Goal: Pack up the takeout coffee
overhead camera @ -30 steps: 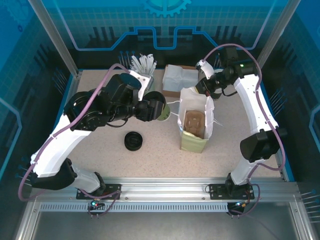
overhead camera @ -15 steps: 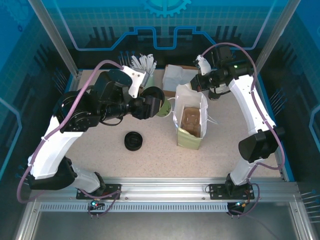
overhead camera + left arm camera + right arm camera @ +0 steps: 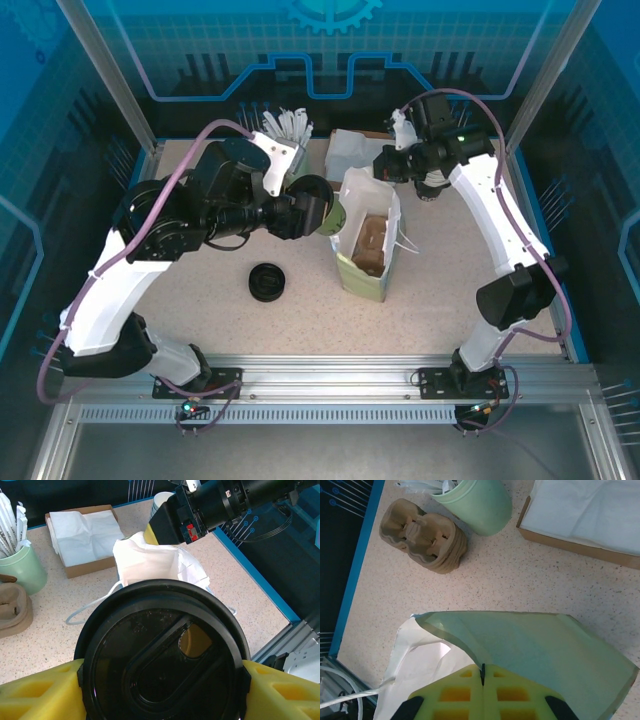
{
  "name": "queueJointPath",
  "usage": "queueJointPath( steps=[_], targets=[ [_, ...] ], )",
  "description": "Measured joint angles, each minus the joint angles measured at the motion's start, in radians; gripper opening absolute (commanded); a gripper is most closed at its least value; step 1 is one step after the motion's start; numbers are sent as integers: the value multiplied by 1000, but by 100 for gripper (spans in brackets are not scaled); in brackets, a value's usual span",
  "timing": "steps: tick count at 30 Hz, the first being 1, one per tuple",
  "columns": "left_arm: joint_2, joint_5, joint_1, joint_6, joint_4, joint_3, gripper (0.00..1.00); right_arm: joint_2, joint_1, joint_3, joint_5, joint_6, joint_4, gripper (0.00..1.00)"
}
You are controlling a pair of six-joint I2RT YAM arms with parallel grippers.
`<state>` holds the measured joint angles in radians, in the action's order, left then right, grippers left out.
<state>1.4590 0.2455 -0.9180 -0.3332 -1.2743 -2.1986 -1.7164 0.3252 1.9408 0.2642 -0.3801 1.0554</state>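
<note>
My left gripper (image 3: 311,207) clamps the takeout coffee (image 3: 162,652) between its spongy yellow foam fingers (image 3: 37,695), one pad pressed to each side of the cup just under the lid. The lid is round, glossy black plastic with a raised rim and a moulded oval recess across its top, and a strip of olive paper wall shows beneath it in the top view. The cup hangs tilted above the speckled beige table (image 3: 300,320), just left of the paper bag (image 3: 362,284). That bag is a tall box of thin, creased paper, white toward its open top and pale green lower down, with a white cord handle trailing on the tabletop. My right gripper (image 3: 483,676) is pressed shut, its foam pads pinching the far top edge of the bag. Near left of the bag lies a low black pile of lids (image 3: 268,282).
</note>
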Motion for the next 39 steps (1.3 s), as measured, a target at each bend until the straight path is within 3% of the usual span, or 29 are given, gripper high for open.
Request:
queueJointPath(
  steps=[8,13,20,30,39],
  targets=[
    [19,0,0,1,0,0,69,75,15,-99,-29,-166,-76,0],
    [31,-1,0,4,16,0,69,105,28,-138,-24,-191,-109,0],
    [39,0,0,30,54,32,69,106,34,-165,-7,-97,-126,0],
    [39,0,6,71,159,209,69,109,34,-175,6,84,-137,0],
    [39,0,32,83,285,354,70,113,34,-175,29,154,-132,0]
  ],
)
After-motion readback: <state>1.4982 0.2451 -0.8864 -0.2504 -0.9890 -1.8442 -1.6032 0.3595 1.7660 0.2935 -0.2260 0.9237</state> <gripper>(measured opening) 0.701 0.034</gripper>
